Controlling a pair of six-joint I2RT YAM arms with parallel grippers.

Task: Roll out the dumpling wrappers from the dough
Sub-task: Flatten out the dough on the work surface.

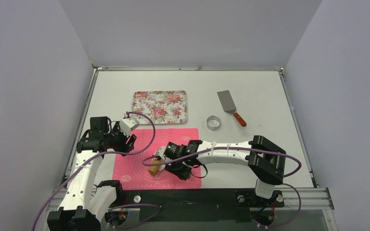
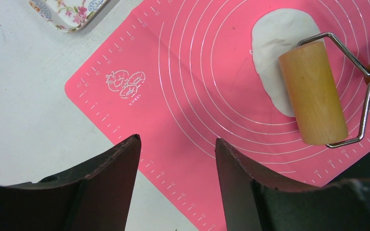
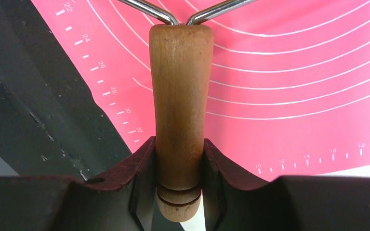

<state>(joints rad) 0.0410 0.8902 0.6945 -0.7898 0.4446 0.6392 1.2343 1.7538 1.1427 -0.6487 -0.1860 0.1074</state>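
Note:
A flattened oval of white dough (image 2: 273,48) lies on the pink silicone mat (image 2: 192,86). A wooden roller (image 2: 313,91) in a wire frame rests on the dough's near end. My right gripper (image 3: 179,150) is shut on the roller's wooden handle (image 3: 180,96); in the top view it (image 1: 164,158) reaches left over the mat (image 1: 135,168) and hides the dough there. My left gripper (image 2: 177,144) hangs open and empty over the mat's left edge, and shows by that edge from above (image 1: 130,140). No dumpling wrappers are in view.
A floral tray (image 1: 160,107) sits beyond the mat; its corner (image 2: 70,12) shows in the left wrist view. A metal ring cutter (image 1: 214,122) and a spatula (image 1: 230,107) lie to the back right. The table's black front rail (image 3: 24,110) runs beside the mat.

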